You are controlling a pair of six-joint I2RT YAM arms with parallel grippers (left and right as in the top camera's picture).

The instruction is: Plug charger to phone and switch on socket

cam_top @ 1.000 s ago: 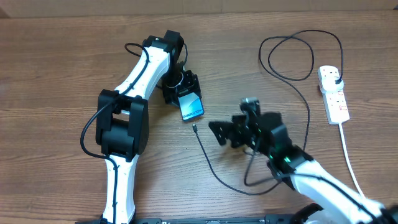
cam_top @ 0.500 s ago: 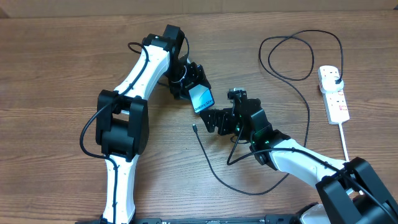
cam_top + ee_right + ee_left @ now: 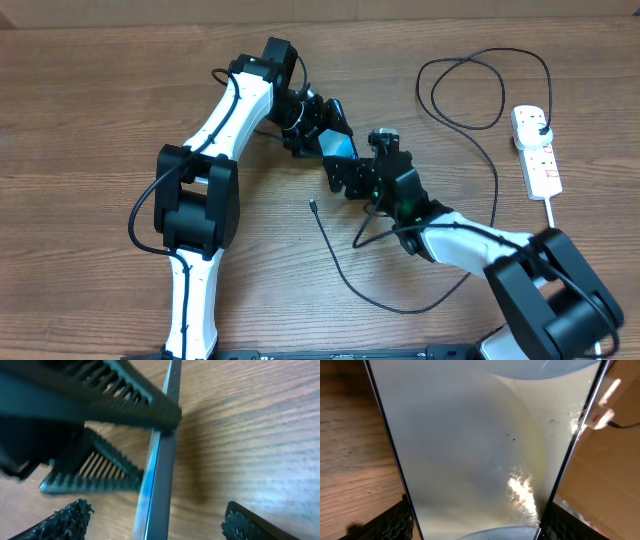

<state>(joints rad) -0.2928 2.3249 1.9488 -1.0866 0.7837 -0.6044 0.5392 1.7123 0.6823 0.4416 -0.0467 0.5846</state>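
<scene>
The left gripper (image 3: pixel 325 132) is pinching the phone (image 3: pixel 338 147) above centre frame while the right gripper (image 3: pixel 351 178) is straddling its edge with jaws spread, so the charger (image 3: pixel 340 270) is lying unplugged below and the socket (image 3: pixel 537 150) is sitting untouched at far right.

No text is reading legibly anywhere. The phone (image 3: pixel 475 450) is showing a pale blue and white screen with curved shapes, and the socket (image 3: pixel 543 165) is showing only red marks too small to make out.
</scene>
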